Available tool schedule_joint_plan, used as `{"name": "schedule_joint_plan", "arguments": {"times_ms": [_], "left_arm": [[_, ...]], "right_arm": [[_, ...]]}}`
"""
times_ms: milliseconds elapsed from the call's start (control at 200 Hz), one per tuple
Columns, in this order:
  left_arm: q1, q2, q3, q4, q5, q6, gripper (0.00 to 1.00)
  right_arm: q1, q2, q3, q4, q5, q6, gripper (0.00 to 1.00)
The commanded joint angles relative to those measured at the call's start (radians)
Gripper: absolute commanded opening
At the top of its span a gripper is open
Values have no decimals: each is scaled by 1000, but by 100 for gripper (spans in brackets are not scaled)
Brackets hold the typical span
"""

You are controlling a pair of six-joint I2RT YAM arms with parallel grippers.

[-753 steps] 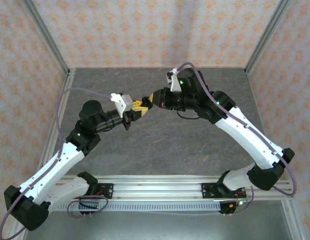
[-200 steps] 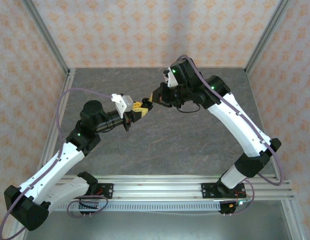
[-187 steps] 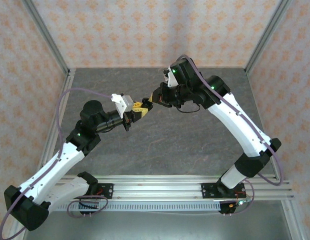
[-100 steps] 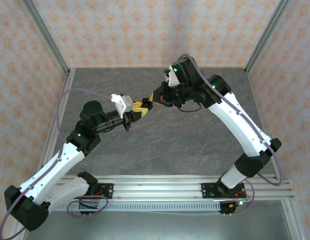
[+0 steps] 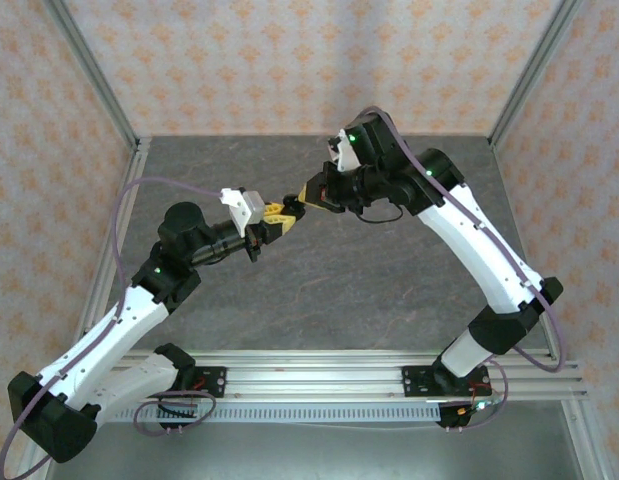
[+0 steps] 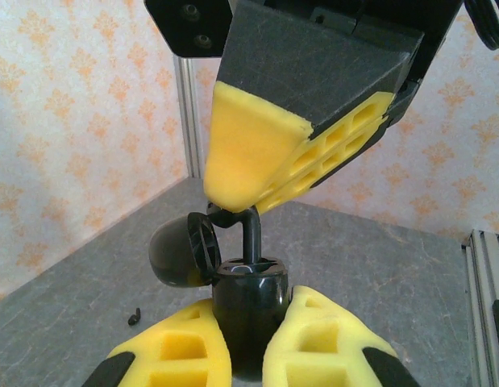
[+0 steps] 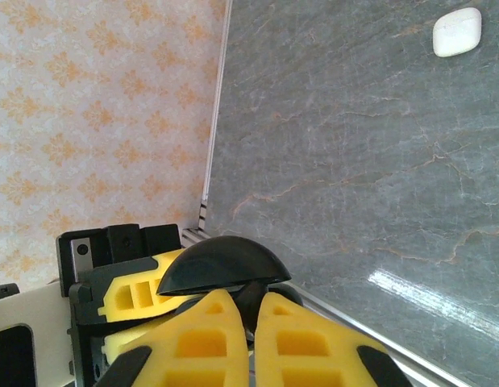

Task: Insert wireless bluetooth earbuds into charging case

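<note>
Right arm re-posed since 3.8 s ago: the elbow is drawn in and the wrist is steeper over the meeting point. Over the last second it has hardly moved. Left arm unchanged.

Top view: left gripper point(image 5: 276, 217) and right gripper point(image 5: 301, 197) meet tip to tip above the middle of the grey stone-patterned bench point(image 5: 369, 290), clear of its surface.

Left wrist view: left gripper point(image 6: 247, 351) is closed on a black glossy charging case point(image 6: 247, 310). Its yellow fingers point(image 6: 180, 355) press the case's two sides and the case stands upright between them. The hinged lid point(image 6: 180, 251) is flipped open to the left, ribbed inside showing. Right gripper point(image 6: 233, 201) comes in from above with its fingertips nearly together, pinching the upper end of a black stemmed earbud point(image 6: 251, 234). The stem runs straight down and its lower end sits in the case's open mouth; how deep, cannot tell. A tiny black speck point(image 6: 135, 317) lies on the bench, left of the case.

Right wrist view: right gripper point(image 7: 251, 322) shows a narrow slit between its fingers with something dark in it. The case's black dome point(image 7: 223, 262) sits just past the fingertips, with the left gripper point(image 7: 132, 298) beside it. A white rounded pebble-shaped piece point(image 7: 457, 32) lies flat on the bench, well apart.
</note>
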Motion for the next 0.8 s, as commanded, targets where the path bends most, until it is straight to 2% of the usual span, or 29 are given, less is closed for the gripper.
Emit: {"name": "schedule_joint_plan", "arguments": {"times_ms": [0,500,796], "left_arm": [[-6,-18,-3,76,1,-6,0],[-5,-18,2,74,1,-3,0],[-8,-12,7,80,-1,-7,0]], "right_arm": [[0,-8,37,-49,-32,10,8],[0,8,49,-82,-60,1,6],[0,-1,-6,-49,-54,17,7]]}}
